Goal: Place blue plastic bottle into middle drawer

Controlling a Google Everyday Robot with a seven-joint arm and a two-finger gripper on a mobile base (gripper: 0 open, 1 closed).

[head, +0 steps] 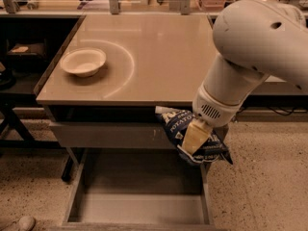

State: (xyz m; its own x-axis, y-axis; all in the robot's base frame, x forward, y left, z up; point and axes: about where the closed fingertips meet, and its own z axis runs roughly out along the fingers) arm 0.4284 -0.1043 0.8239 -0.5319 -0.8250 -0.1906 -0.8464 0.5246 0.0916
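Note:
The blue plastic bottle is in fact a crinkly dark blue potato-chip bag (175,124) with white lettering. My gripper (195,137) is shut on it and holds it in the air just past the table's front edge, at the right. The bag hangs above the right side of the middle drawer (139,208), a wide shallow grey metal drawer pulled open below the table, with a bare flat floor. My white arm (255,47) reaches in from the upper right and hides the bag's far side.
A white bowl (83,61) sits on the tan table top (159,52) at the left. A grey drawer front (106,134) with pale scratches is closed under the table edge. Shelves with clutter stand at the back, speckled floor to the right.

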